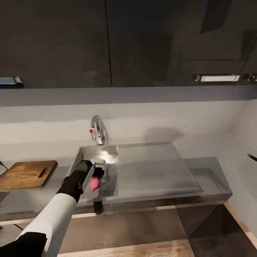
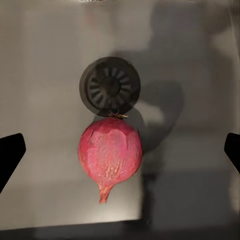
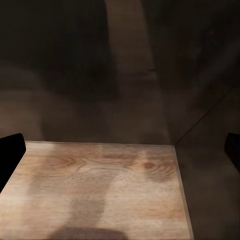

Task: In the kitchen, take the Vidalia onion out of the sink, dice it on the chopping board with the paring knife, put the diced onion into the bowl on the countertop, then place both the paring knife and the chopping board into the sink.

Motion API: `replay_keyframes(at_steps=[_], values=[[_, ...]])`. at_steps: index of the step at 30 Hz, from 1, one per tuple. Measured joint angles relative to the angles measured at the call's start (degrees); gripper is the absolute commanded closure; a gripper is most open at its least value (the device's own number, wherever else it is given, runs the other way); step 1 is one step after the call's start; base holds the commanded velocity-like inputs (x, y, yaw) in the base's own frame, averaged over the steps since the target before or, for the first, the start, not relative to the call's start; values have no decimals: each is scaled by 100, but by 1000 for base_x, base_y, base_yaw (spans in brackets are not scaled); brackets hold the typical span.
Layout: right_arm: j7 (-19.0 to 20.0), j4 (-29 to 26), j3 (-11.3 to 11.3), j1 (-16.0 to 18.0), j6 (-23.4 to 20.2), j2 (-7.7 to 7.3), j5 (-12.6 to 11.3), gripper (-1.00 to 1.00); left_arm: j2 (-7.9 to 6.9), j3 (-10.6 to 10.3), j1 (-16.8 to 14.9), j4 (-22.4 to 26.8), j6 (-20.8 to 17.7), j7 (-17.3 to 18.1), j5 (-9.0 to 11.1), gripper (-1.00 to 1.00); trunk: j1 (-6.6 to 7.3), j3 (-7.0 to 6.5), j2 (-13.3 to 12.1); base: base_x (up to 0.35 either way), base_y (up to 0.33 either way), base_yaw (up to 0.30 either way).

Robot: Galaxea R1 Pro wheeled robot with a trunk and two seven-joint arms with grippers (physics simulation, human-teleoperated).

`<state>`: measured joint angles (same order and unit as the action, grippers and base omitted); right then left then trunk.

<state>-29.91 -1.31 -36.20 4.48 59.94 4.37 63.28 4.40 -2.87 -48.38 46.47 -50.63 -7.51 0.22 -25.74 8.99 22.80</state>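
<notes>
The onion (image 2: pixel 110 152), a red-pink bulb with a short stem, lies on the floor of the sink basin (image 1: pixel 107 157) right beside the round drain (image 2: pixel 111 86). My left gripper (image 2: pixel 120 155) hangs open directly over it, one dark fingertip (image 2: pixel 10 152) on each side and well apart from it. From the head I see that gripper (image 1: pixel 97 175) reaching down into the basin over the onion (image 1: pixel 94 184). The chopping board (image 1: pixel 26 175) lies on the countertop (image 1: pixel 207 171) left of the sink. My right gripper (image 3: pixel 120 152) is open and empty. The bowl is out of view.
A chrome tap (image 1: pixel 97 130) with a red-tipped lever stands behind the basin, with the flat drainboard (image 1: pixel 153 171) to its right. Dark upper cabinets (image 1: pixel 107 43) hang overhead. A dark pointed tip (image 1: pixel 252 156) enters at the right edge; I cannot tell what it is. Wood flooring (image 3: pixel 100 190) lies under the right gripper.
</notes>
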Motion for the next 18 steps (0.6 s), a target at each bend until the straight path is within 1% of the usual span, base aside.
replay_keyframes(at_steps=[3, 5, 6, 7, 11, 18], values=[[0, 0, 0, 1, 0, 0, 0, -100, -6, 5, 0, -13, 12, 0, 0, -100, 0, 28, 0, 114, -43, 0], [0, 0, 0, 0, 0, 1, 0, -100, -11, 5, 0, -36, 88, 0, 0, -100, -1, 46, 0, 59, -17, 0], [0, 0, 0, 1, 0, 1, 0, -100, -13, 6, 0, -53, 132, 0, 0, -100, -1, 55, 0, 30, -9, 0], [0, 0, 0, 0, 0, 1, 0, -100, -15, 7, 0, -128, 277, -1, 0, -100, -1, 64, 0, 24, -7, 0], [0, 0, 0, -1, 0, -1, 0, -100, -16, 9, 0, -271, 474, -1, -4, -100, -1, 101, 0, 10, -3, 0], [0, 0, 0, 1, 0, -1, 0, -100, -20, 10, 0, -323, 549, -1, -9, -100, -1, 165, 0, 1, 0, 0]])
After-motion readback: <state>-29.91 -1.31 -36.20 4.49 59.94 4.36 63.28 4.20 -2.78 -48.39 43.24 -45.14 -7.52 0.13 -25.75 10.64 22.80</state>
